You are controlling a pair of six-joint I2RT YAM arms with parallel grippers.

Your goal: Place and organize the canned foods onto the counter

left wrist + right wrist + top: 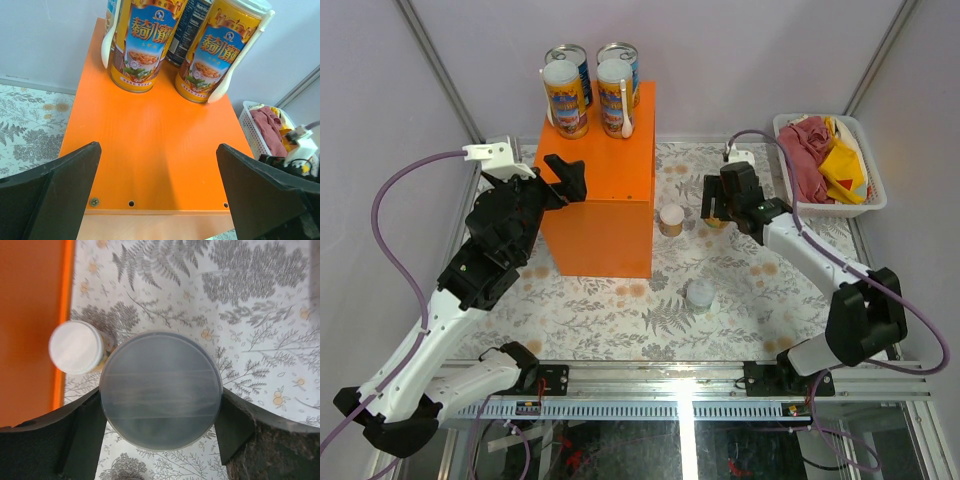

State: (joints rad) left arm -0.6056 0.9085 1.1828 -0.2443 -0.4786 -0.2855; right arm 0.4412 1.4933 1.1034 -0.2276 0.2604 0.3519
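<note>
Two tall yellow-orange cans [566, 100] [617, 98] stand at the back of the orange counter [605, 210], with two blue-labelled cans [570, 55] [620, 52] behind them. My left gripper [565, 178] hangs open over the counter's bare near part [150, 140], short of the yellow cans [142, 45]. My right gripper [160, 405] is shut on a short pale-lidded can [160, 385] held above the table right of the counter. A second short can [671, 219] stands between it and the counter. A third [700, 293] stands nearer the front.
A white plastic basket [832, 210] at the back right holds a red cloth [805, 155] and a yellow cloth [845, 170]. The table has a fern-print cover [600, 310]. Purple cables loop beside both arms.
</note>
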